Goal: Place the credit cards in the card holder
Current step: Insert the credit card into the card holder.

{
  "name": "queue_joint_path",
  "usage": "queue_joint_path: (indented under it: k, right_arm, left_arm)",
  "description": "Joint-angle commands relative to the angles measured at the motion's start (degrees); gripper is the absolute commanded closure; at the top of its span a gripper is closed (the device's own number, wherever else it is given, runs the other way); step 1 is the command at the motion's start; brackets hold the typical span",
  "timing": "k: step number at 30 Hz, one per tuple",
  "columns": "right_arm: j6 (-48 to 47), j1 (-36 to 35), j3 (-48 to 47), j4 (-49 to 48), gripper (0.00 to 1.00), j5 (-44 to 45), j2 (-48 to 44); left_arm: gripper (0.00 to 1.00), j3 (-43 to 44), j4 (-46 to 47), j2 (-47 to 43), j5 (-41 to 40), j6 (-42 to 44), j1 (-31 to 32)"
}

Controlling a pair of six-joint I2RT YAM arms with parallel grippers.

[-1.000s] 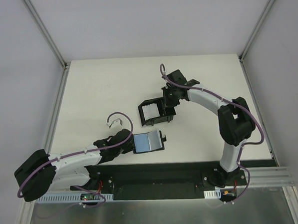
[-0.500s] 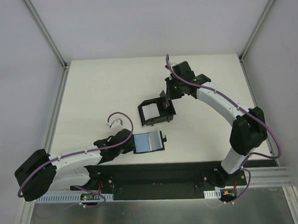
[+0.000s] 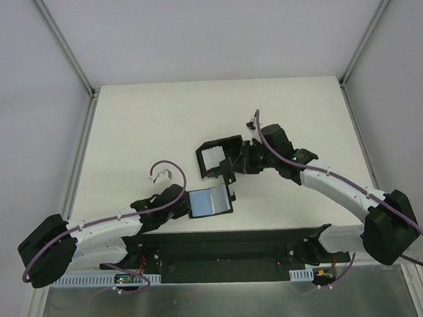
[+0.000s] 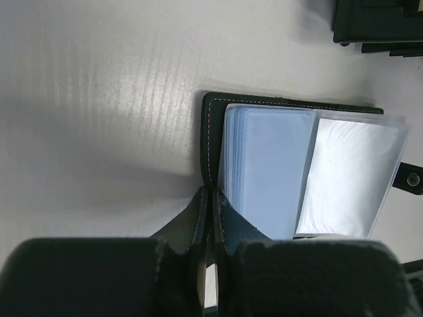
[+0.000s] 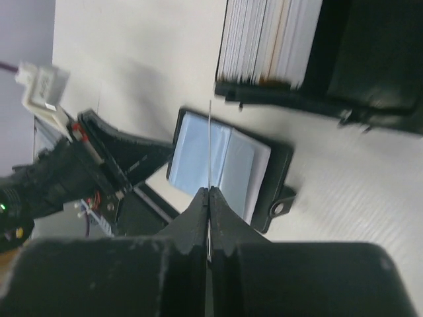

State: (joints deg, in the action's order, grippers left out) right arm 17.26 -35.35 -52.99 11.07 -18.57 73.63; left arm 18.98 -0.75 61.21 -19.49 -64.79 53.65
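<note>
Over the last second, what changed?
The right tool, now pinching one card edge-on, rose from the black box, then swung down toward the card holder; its elbow dropped to the near right. The left tool stayed clamped on the holder's left edge; the holder is open and unmoved.

Bright even light, soft shadows (wrist foregrounds blurred)

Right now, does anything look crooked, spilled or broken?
Nothing is spilled or broken. The black box holding the stack of cards sits turned at an angle to the table edges. The card holder lies open, the left gripper pinching its edge, and the right gripper holds one thin card.
</note>
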Motion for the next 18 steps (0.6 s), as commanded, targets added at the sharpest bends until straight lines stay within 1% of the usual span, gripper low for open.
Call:
queue_joint_path:
  k: [1,5,8,18]
  right_arm:
    - [10.33,-6.2,7.19,-13.16,1.0,-0.08,-2.96]
    - [14.99,-10.43,12.9,-21.25,1.0,0.46,-0.16]
    - [17.37,-11.75,15.63,-26.0,1.0,-0.24,2.57]
    - [18.86,-11.93,17.92,-31.19,1.0,-0.24,7.93]
  left_arm:
    - [1.0,-1.84,-1.09,-1.01,0.15,-1.91,0.05]
    - [1.0,-1.84,-1.09,-0.74,0.59,-2.0,0.14]
    - [1.0,-1.84,-1.0,-0.56,0.76,-1.91,0.05]
    - [1.0,-2.11,-1.0,-0.92,0.59,-1.65,0.14]
